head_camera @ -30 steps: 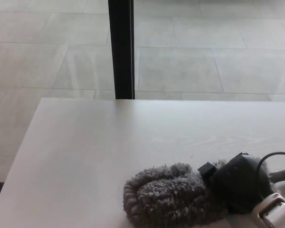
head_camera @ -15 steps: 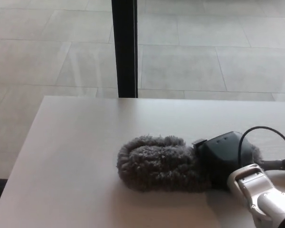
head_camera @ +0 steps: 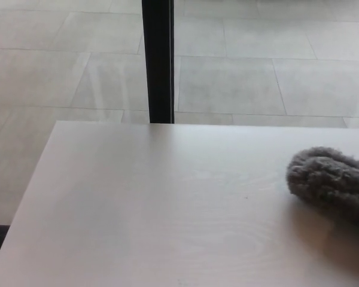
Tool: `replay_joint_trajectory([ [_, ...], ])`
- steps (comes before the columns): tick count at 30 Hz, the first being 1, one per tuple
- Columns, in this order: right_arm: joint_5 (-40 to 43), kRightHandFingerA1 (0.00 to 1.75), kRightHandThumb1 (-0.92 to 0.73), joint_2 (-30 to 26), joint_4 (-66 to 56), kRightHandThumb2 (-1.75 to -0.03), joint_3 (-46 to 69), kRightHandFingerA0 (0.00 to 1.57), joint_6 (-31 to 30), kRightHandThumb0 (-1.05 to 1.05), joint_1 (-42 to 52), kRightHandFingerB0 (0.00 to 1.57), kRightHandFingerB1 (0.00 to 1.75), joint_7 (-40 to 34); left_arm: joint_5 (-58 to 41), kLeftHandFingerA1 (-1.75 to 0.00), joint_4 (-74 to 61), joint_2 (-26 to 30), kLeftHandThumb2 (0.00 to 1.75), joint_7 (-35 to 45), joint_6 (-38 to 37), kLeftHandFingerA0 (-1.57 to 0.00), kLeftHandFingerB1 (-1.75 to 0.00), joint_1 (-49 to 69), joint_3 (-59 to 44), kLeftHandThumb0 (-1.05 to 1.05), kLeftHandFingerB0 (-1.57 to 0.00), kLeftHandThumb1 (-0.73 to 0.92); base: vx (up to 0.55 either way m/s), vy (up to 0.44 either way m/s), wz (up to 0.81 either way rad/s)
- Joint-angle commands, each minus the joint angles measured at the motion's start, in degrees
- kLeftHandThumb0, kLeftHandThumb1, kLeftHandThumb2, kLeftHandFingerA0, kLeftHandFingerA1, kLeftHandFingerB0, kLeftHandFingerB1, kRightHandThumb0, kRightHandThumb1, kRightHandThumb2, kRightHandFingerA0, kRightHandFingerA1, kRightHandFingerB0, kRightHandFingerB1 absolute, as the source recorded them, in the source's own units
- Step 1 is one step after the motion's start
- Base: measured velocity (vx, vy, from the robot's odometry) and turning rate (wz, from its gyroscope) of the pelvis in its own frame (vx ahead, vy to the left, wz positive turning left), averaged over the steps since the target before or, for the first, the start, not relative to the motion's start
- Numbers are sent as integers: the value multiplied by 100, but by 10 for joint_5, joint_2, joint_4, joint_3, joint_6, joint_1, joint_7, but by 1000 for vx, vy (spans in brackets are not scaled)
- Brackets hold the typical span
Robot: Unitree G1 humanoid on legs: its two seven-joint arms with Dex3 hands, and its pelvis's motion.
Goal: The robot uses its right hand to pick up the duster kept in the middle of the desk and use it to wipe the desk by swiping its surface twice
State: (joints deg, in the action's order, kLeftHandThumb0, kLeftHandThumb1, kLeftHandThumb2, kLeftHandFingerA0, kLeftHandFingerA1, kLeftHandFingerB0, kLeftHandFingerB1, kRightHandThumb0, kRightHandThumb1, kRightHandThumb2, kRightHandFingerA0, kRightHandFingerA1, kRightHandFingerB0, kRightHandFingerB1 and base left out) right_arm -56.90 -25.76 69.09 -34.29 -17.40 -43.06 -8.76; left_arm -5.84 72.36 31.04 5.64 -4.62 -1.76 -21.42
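The fluffy grey duster (head_camera: 329,179) lies on the white desk (head_camera: 155,209) at the far right, cut off by the picture's right edge. Its visible end rests on the desk surface and throws a shadow below it. Neither of my hands shows in the head view, so what holds the duster's hidden end is out of sight.
A black vertical post (head_camera: 158,60) stands just behind the desk's far edge. Beyond it lies a pale tiled floor (head_camera: 239,72). The desk's left edge runs diagonally down toward the bottom left corner.
The duster has swept from the middle of the desk to the far right. My right hand, which was shut on it, has left the picture.
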Motion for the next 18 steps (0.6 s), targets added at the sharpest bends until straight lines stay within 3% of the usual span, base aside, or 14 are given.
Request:
replay_joint_trajectory([
  [1, 27, 154, -57, -12, 34, -62, 4, 82, -24, -46, 34, 62, 77, 36, 0, -138, -10, 1, 175, -1, -14, -86, -130, 11, 6, -85, -70, 22, 0, 0, 0],
  [3, 27, 150, -57, -7, 42, -57, -1, 86, -33, -44, 33, 64, 72, 42, -4, -137, -15, 1, 175, 0, -15, -88, -129, 15, 2, -79, -71, 22, 0, 0, 0],
  [4, 28, 153, -57, -5, 44, -57, -2, 86, -37, -43, 34, 63, 80, 42, -3, -139, -17, 2, 175, 1, -17, -90, -130, 16, 4, -81, -71, 20, 0, 0, 0],
  [5, 32, 157, -54, -1, 45, -60, -1, 84, -40, -43, 34, 63, 89, 43, 2, -135, -19, 3, 170, 1, -19, -90, -130, 18, 8, -76, -80, 42, 0, 0, 0],
  [6, 36, 159, -54, 2, 44, -60, 1, 82, -43, -43, 34, 61, 88, 47, 0, -136, -19, 3, 175, 1, -16, -90, -128, 17, 7, -82, -72, 20, 0, 0, 0],
  [8, 43, 159, -58, 6, 40, -57, 7, 84, -49, -46, 38, 62, 93, 40, 1, -137, -23, 4, 175, 8, -24, -88, -129, 22, 9, -86, -72, 22, 0, 0, 0],
  [9, 48, 153, -62, 7, 38, -58, 10, 82, -49, -46, 39, 62, 88, 44, -2, -135, -23, 3, 175, 9, -20, -86, -127, 21, 6, -85, -71, 22, 0, 0, 0],
  [10, 49, 156, -60, 9, 39, -65, 9, 78, -45, -47, 39, 60, 84, 54, -3, -134, -25, 3, 168, 7, -20, -91, -128, 22, 6, -74, -82, 46, 0, 0, 0],
  [11, 59, 157, -60, 10, 34, -59, 18, 81, -40, -43, 43, 61, 82, 48, -5, -137, -23, 3, 175, 11, -21, -87, -129, 22, 4, -86, -71, 24, 0, 0, 0],
  [12, 60, 155, -59, 11, 31, -59, 19, 83, -38, -43, 45, 63, 77, 42, -6, -139, -24, 3, 171, 12, -20, -95, -133, 22, 4, -79, -84, 43, 0, 0, 0],
  [13, 60, 155, -59, 11, 28, -59, 20, 83, -35, -43, 47, 63, 77, 34, -7, -139, -27, 3, 171, 13, -19, -95, -133, 22, 3, -79, -84, 43, 0, 0, 0],
  [14, 73, 159, -62, 15, 17, -58, 31, 81, -24, -43, 50, 57, 80, 32, -10, -139, -27, 3, 175, 12, -12, -92, -131, 19, 0, -80, -73, 20, 0, 0, 0],
  [17, 86, 146, -68, 25, 10, -63, 46, 77, -11, -42, 50, 58, 68, 14, -9, -139, -25, 2, 175, 13, -13, -88, -130, 19, 0, -82, -72, 19, 0, 0, 0],
  [18, 92, 158, -69, 28, -2, -66, 52, 74, 3, -40, 48, 56, 83, 12, -4, -135, -22, 3, 168, 13, -25, -89, -129, 22, 3, -80, -81, 40, 0, 0, 0],
])
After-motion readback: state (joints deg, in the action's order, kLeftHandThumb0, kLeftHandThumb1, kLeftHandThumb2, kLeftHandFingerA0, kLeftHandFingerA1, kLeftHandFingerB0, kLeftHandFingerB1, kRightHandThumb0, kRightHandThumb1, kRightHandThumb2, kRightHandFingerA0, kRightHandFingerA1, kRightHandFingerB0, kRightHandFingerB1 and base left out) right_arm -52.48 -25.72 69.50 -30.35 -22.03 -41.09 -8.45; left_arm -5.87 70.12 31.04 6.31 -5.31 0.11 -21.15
